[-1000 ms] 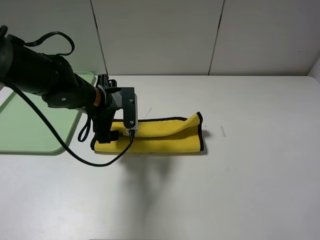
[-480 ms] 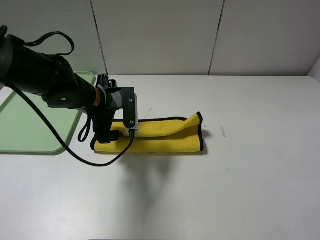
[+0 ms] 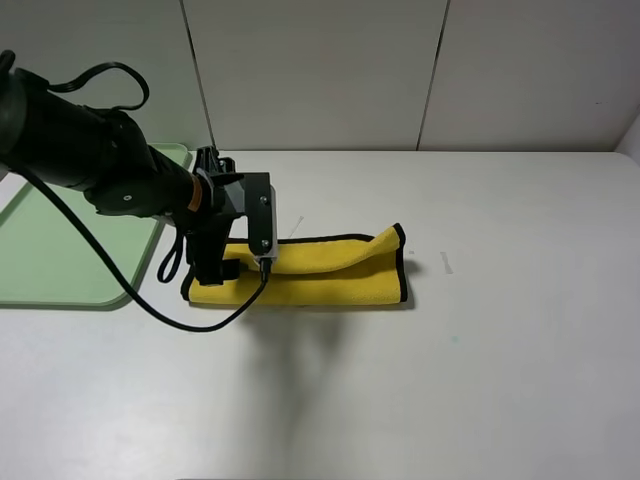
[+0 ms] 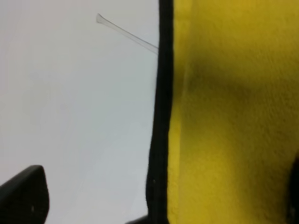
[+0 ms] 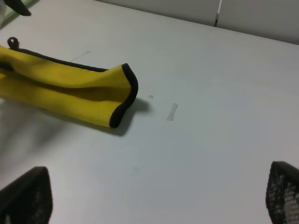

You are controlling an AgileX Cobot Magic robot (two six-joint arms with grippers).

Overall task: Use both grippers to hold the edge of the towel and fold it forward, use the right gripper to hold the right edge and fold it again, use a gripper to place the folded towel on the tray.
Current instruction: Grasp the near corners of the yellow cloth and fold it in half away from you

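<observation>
Yellow plush cloth, black-trimmed: the towel (image 3: 330,270) lies folded into a long strip on the white tabletop (image 3: 480,380). In the exterior high view its long axis runs left to right, roughly parallel to the back wall. Its left end sits near the right rim of the mint-green tray (image 3: 50,240), and no part of it rests on the tray. At the right end the upper layer lifts off the lower one, leaving an open mouth ringed in black trim. The right wrist view shows a small black loop (image 5: 12,43) at the far corner.

The left end effector (image 3: 213,270) points down over the towel's left end. In the left wrist view one finger (image 4: 21,196) stands over bare tabletop and a dark shape at the opposite margin lies over the cloth. The edge of the towel (image 4: 161,116) runs between them, so the jaws are spread and hold nothing. I cannot tell whether a fingertip touches the cloth.

The right end effector (image 5: 154,196) is outside the exterior high view. Its own camera shows the two fingertips wide apart and empty, well clear of the towel's right end. A small strip of tape (image 5: 172,111) lies on the tabletop just beyond that end.
</observation>
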